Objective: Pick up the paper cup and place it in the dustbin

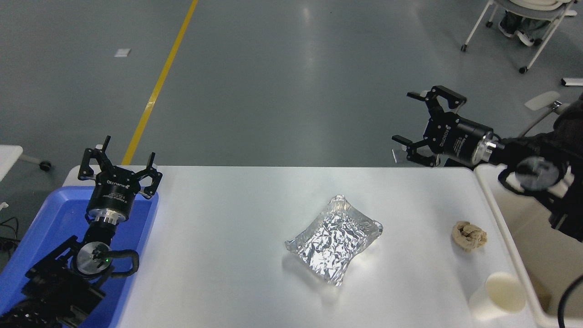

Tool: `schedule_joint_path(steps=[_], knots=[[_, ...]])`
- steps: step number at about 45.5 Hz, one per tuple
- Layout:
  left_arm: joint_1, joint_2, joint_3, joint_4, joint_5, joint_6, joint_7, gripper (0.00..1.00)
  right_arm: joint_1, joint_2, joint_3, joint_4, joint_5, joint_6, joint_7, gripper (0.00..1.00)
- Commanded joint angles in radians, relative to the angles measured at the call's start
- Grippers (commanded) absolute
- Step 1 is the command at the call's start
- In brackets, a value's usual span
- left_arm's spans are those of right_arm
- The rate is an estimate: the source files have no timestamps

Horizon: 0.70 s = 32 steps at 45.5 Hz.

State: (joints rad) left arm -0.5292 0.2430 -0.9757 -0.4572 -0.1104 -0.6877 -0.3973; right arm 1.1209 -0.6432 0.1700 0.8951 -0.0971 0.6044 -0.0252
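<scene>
The paper cup (497, 295) stands upright, white with a cream inside, on the white table (227, 237) near its front right corner, beside the dustbin (514, 255). The dustbin is an off-white tub along the right edge, partly cut off by the picture. My right gripper (409, 117) is open and empty, raised high beyond the table's far right edge, pointing left, well away from the cup. My left gripper (117, 156) is open and empty, parked at the lower left over the blue tray (50, 214).
A crumpled foil tray (334, 240) lies at the table's middle. A crumpled beige paper wad (468, 236) lies between the foil tray and the dustbin. A person's dark sleeve (569, 123) shows at the right edge. A wheeled chair (524, 27) stands on the floor behind.
</scene>
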Motion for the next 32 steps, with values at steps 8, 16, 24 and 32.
schedule_joint_path(steps=[8, 16, 24, 32], knots=[[-0.002, 0.001, 0.000, -0.001, 0.000, -0.001, 0.000, 1.00, 0.666, -0.046, -0.864, 0.280, -0.179, 0.112, -0.030, 1.00], [0.000, -0.001, 0.000, 0.000, 0.000, -0.001, 0.000, 1.00, 0.959, 0.056, -1.098, 0.467, -0.158, 0.175, -0.028, 1.00], [0.000, 0.001, 0.000, 0.000, 0.000, -0.001, 0.000, 1.00, 1.171, 0.165, -1.245, 0.591, -0.076, 0.181, -0.024, 1.00], [0.000, -0.001, 0.000, 0.000, 0.000, -0.001, 0.002, 1.00, 1.304, 0.273, -1.278, 0.624, 0.126, 0.181, -0.022, 1.00]])
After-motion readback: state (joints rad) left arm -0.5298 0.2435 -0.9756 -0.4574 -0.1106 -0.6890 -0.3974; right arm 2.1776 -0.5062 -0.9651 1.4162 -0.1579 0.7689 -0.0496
